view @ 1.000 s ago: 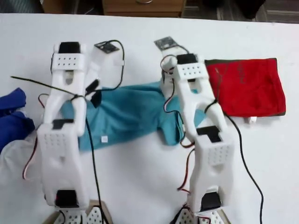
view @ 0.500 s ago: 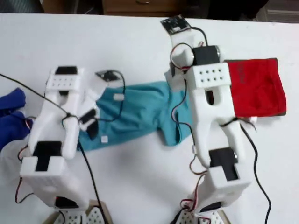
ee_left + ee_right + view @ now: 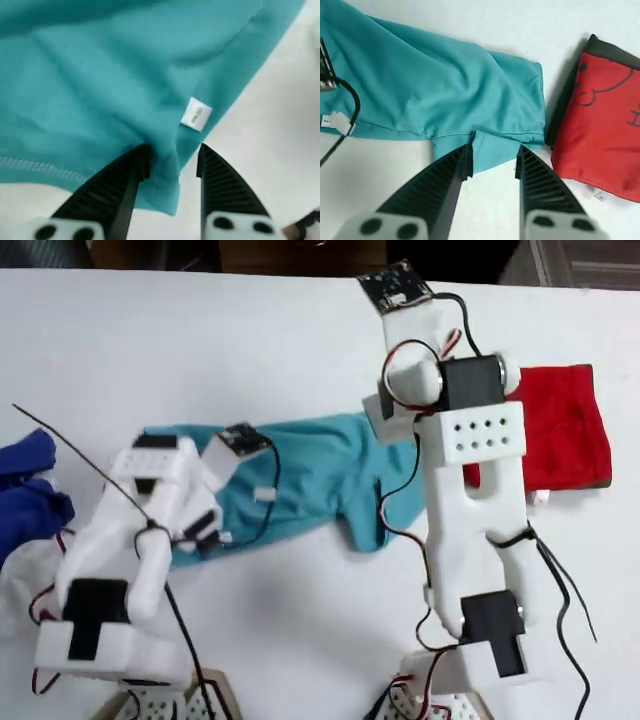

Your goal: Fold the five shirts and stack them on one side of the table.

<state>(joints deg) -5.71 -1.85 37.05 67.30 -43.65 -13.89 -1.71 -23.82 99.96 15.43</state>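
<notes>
A teal shirt [image 3: 310, 475] lies spread and rumpled across the middle of the table. My left gripper [image 3: 172, 167] is low over its near hem, open, with the hem's edge and a white label [image 3: 196, 114] between and just past its fingers. In the high view the left gripper [image 3: 205, 528] sits at the shirt's near left edge. My right gripper [image 3: 492, 160] hangs open above the teal shirt [image 3: 435, 85], over its sleeve, holding nothing. A folded red shirt [image 3: 570, 425] lies to the right, also seen as the red shirt [image 3: 600, 115] beside the teal one.
A crumpled dark blue shirt [image 3: 25, 490] and a white cloth [image 3: 20, 585] lie at the table's left edge. Loose black cables [image 3: 560, 580] trail from both arms. Bare white tabletop [image 3: 200, 340] stretches along the far side.
The left arm drew back toward the near edge and dropped to the teal shirt's near hem. The right arm rose and shifted to the right, still over the shirt's right end.
</notes>
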